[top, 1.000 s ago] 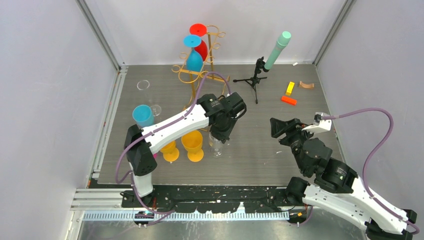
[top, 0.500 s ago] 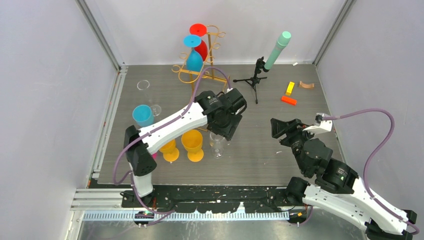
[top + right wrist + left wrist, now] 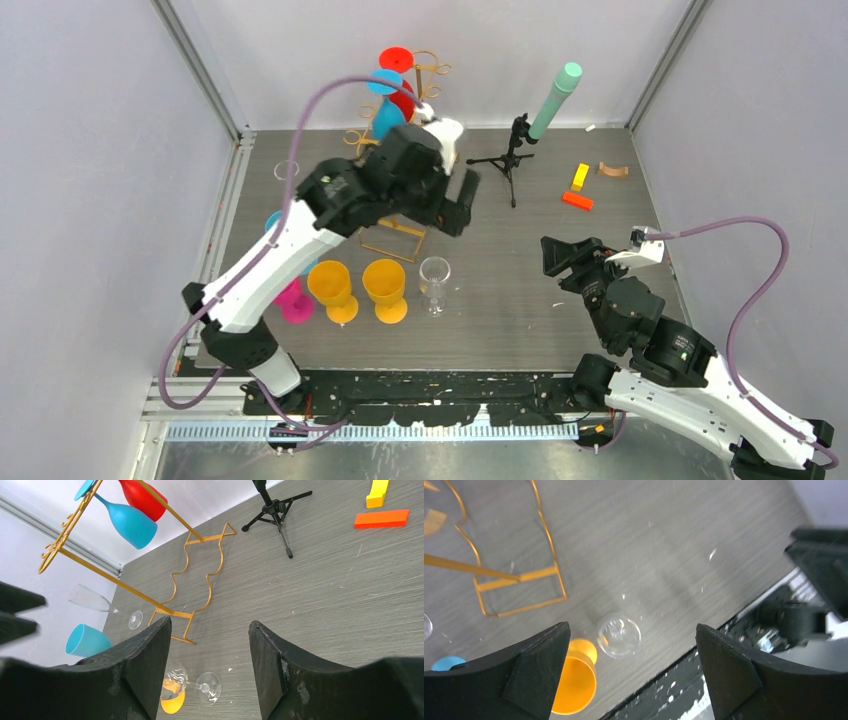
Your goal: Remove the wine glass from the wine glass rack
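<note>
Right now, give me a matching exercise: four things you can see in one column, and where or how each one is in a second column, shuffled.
1. blue wine glass
2. clear glass nearest the arms
3. orange block
4. left claw

A. open, holding nothing
B. hanging bowl-down from the gold rack
C. standing beside a yellow goblet
D. lying flat, right of the black tripod

Pairs: 1-B, 2-C, 3-D, 4-A
</note>
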Available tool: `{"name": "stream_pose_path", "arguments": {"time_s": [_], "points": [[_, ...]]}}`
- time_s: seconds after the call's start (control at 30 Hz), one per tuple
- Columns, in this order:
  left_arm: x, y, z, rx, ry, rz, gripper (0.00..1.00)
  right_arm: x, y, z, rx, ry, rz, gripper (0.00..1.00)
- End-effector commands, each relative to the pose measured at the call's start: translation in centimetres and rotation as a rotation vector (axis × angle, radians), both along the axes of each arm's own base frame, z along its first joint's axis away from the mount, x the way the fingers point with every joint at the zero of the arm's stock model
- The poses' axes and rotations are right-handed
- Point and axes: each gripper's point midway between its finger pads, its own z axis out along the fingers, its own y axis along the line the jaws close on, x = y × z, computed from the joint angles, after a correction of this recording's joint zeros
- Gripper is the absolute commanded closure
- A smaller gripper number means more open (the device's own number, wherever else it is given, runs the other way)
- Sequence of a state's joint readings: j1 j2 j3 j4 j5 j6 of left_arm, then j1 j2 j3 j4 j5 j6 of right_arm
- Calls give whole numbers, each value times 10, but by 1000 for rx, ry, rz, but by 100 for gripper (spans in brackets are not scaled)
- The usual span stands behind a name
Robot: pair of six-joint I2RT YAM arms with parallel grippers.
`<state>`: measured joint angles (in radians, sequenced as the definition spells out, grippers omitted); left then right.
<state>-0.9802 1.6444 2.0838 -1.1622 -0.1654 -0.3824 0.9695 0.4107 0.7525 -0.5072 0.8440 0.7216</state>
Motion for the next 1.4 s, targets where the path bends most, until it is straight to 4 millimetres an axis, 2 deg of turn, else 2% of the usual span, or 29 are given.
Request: {"name": "stream_pose_path", "arguments": {"time_s": [0.0, 0.13, 0.3, 0.37, 0.5, 0.73, 0.83, 0.9, 1.03, 1.2, 1.37], "points": [[44, 29, 78, -233, -159, 104, 0, 3, 0, 7, 36, -5, -28, 37], [96, 70, 108, -432, -157, 276, 1, 5, 5, 5, 30, 7, -24, 38], [149, 109, 123, -640, -128, 418, 22, 7, 8, 4, 29, 18, -22, 38], [171, 122, 127, -703, -125, 454, 26, 8, 10, 3, 27, 23, -20, 38], [219, 137, 124, -758, -83, 474, 31, 9, 16, 1, 18, 36, -11, 39], [280, 151, 92, -750, -28, 509, 32, 10, 23, -5, 18, 54, 6, 39], [292, 148, 80, -776, 13, 465, 34, 10, 23, -8, 11, 58, 9, 39], [295, 141, 77, -807, 41, 425, 41, 11, 22, -12, -3, 62, 4, 39], [299, 132, 86, -872, 48, 369, 46, 11, 20, -19, -24, 63, -2, 39], [308, 136, 81, -894, 65, 402, 50, 9, 19, -19, 4, 50, 0, 39], [316, 144, 59, -914, 166, 502, 56, 8, 17, -20, 16, 47, 0, 39]]}}
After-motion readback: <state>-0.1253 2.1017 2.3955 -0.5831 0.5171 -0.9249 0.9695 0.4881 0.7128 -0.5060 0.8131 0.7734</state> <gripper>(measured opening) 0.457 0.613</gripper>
